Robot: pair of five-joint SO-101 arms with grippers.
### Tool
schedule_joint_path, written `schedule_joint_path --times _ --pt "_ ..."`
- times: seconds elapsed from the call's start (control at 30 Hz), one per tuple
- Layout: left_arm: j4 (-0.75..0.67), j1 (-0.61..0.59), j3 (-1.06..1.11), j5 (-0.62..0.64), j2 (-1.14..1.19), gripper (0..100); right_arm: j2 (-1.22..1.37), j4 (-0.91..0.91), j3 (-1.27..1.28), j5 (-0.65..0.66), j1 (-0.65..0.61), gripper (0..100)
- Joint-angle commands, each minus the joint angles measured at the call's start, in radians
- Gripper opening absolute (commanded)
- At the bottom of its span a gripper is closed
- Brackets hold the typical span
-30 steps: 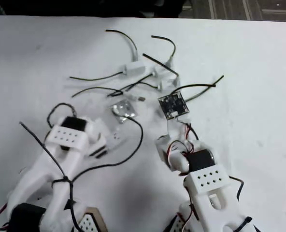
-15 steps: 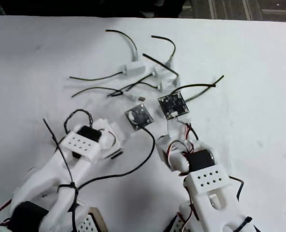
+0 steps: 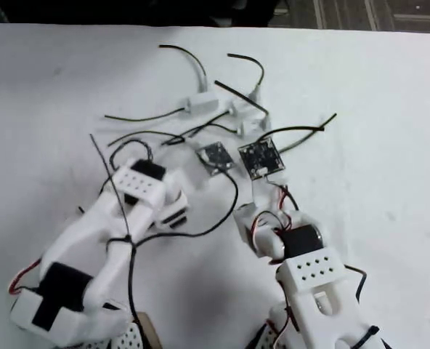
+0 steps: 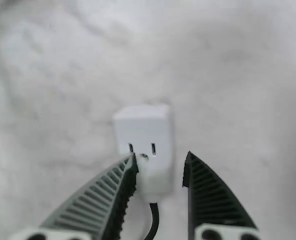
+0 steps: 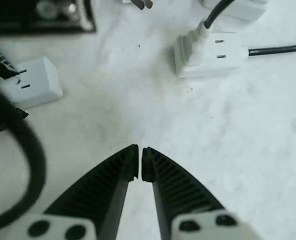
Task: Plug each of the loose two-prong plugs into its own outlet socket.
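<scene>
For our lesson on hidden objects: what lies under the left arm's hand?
A white outlet socket lies on the table between the fingers of the left hand, with two slots showing and a black cord trailing back. The fingers cover part of its cord end.

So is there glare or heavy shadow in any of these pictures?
High view: the white table is evenly lit, with no hard shadows. Left wrist view: the socket block has a bright top and a dimmer front. Right wrist view: soft light, no glare.
</scene>
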Motion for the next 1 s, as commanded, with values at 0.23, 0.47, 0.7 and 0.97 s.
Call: schedule_joint_path --times 0.23,0.47,0.7,0.97 --pt "0.014 -0.036 -0.041 0.049 0.051 17 -0.019 -0.015 -0.006 0.011 0.007 2.4" --pt "-0.023 -0.202 -0.068 0.04 0.054 17 -0.019 -0.015 -0.006 0.011 0.007 2.4" --pt "-0.028 -0.303 -0.12 -0.012 0.054 17 -0.019 -0.015 -0.006 0.011 0.007 2.4" --pt "-0.021 -0.358 -0.164 -0.081 0.065 12 -0.019 -0.015 -0.006 0.011 0.007 2.4"
